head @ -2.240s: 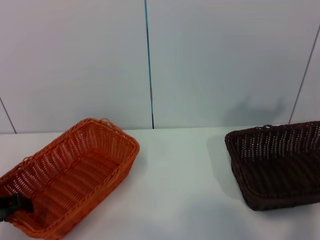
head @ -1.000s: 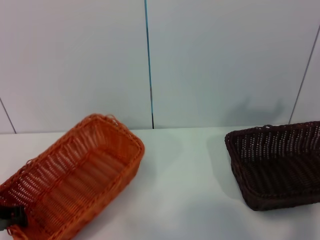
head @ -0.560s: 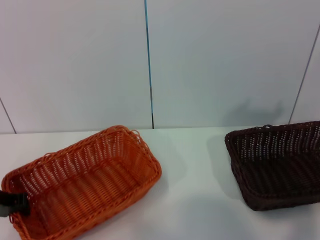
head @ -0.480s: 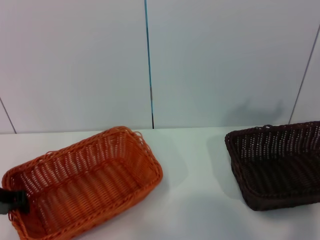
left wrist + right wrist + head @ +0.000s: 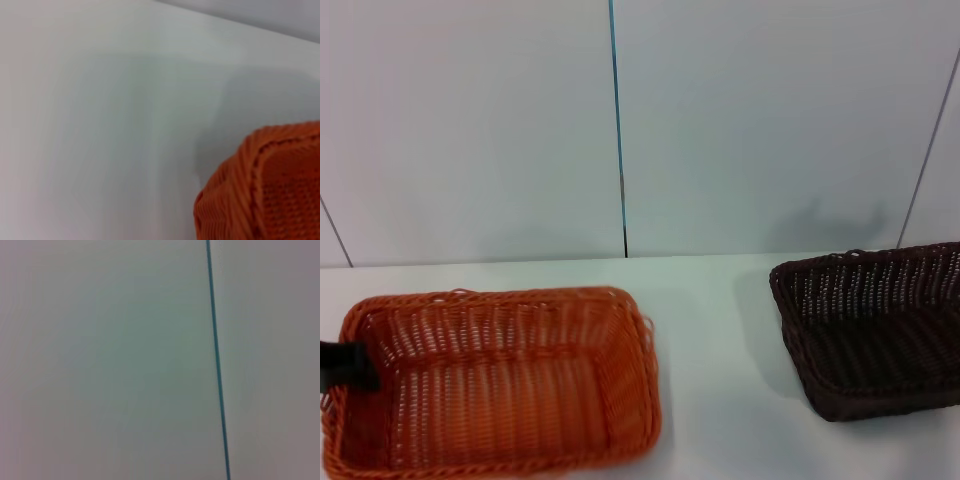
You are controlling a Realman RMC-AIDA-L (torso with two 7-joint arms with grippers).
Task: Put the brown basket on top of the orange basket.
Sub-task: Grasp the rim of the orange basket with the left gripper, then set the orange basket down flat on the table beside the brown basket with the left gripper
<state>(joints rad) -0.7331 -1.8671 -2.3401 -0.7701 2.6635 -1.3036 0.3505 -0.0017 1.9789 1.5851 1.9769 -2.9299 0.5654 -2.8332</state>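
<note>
- Left gripper [image 5: 342, 366] clamped on the short end rim of the orange basket [image 5: 500, 385], dark fingers pinching the braided edge at the basket's near-left end; only this black tip in sight in the head view.
- Right gripper nowhere in view; right wrist camera facing only the pale wall panel and its blue seam [image 5: 216, 360], so probably parked.
- Brown basket [image 5: 875, 330] well apart from the left gripper, far across the white desk [image 5: 720, 330] on the opposite side, upright, partly cut by the picture's edge, untouched.
- Likely light and fairly stiff: open-weave wicker-style walls, mostly air, holding shape under a one-sided pinch, judging by the orange one.
- Best hold probably the braided rim, thick enough to pinch; a short end or the middle of a long side for balance, though likely to tilt when lifted from one edge.
- Sloping sides and rectangular outlines on both, so nesting seems likely once aligned.
- Woven ribbed texture, matte, not slippery; smooth glossy desk beneath, so sliding likely easy.
</note>
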